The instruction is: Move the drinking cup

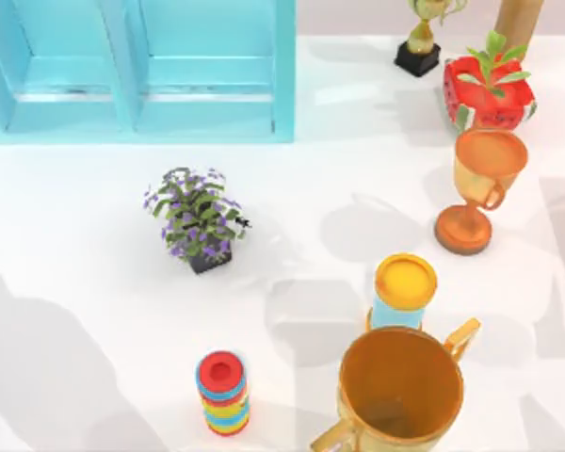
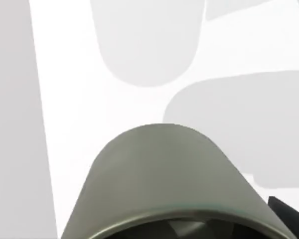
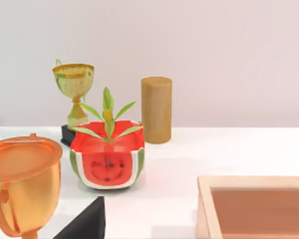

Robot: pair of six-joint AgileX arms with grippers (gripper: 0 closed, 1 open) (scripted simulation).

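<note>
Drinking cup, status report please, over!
Left arm close over grey cup, white table beyond it. Right arm faces watermelon planter and orange trophy. Nothing crowding the cup.

Grey rounded cup point(image 2: 162, 179) seen close up, white table point(image 2: 70, 99) beneath, soft grey shadows across it

Purple-flowered plant point(image 1: 198, 226) mid-table — watermelon planter point(image 1: 487, 94), orange trophy point(image 1: 476, 188) right.

Open table point(image 1: 94, 282) at left; right side crowded: trophies point(image 1: 476, 193), yellow-lidded cup point(image 1: 403, 292), watermelon planter point(image 1: 485, 94).
</note>
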